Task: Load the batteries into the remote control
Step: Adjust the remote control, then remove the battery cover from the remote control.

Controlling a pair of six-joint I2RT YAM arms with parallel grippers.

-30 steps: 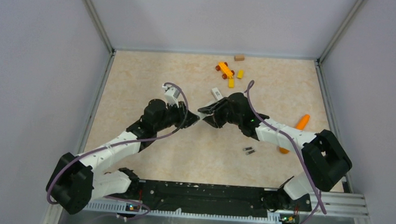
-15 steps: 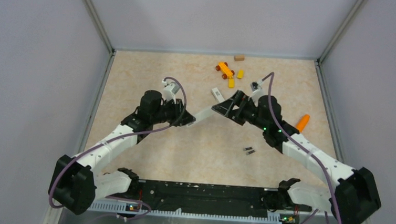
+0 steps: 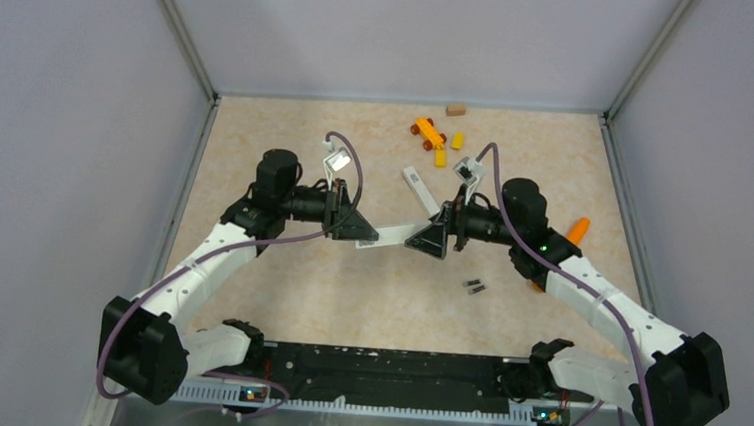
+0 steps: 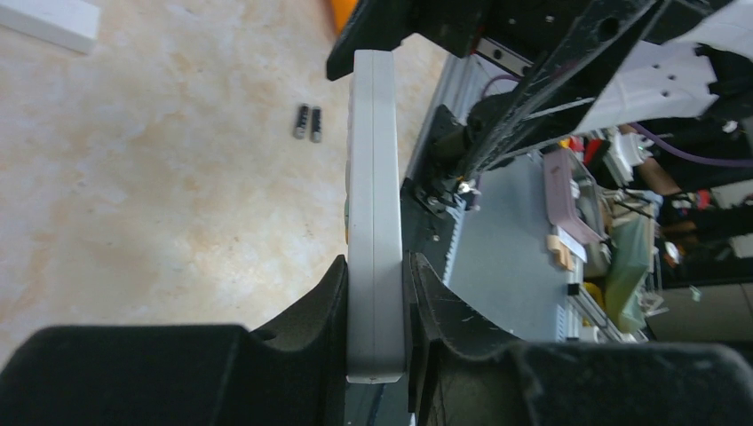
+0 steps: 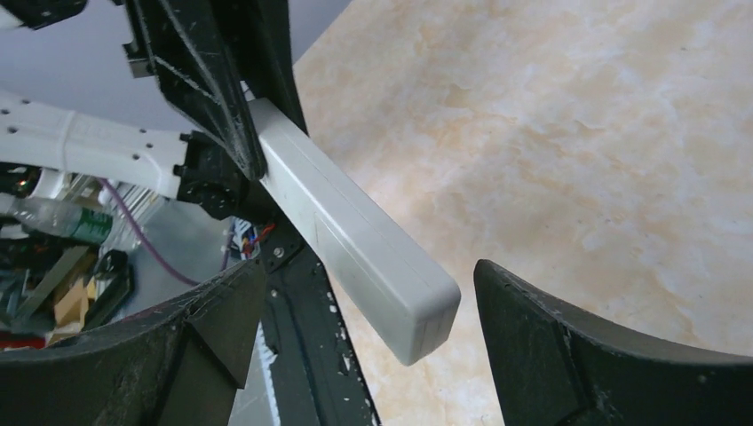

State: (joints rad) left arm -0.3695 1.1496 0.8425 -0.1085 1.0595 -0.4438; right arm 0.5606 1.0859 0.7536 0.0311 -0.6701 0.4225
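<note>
Both arms meet in the middle of the frame, above the marbled table [image 3: 278, 286]. The left gripper [image 3: 360, 232] is clamped on one end of the remote control [image 3: 394, 233] and holds the white bar up off the table. From the left wrist, its fingers [image 4: 333, 302] press on both sides of the bar. The right gripper [image 3: 421, 241] sits around the other end with its fingers [image 5: 568, 346] spread wide, neither one touching the bar. The batteries [image 3: 473, 285] lie side by side on the table, to the lower right of the remote. The thin white back cover [image 3: 412, 178] lies apart, just above centre, near some orange toy pieces [image 3: 429, 131].
</note>
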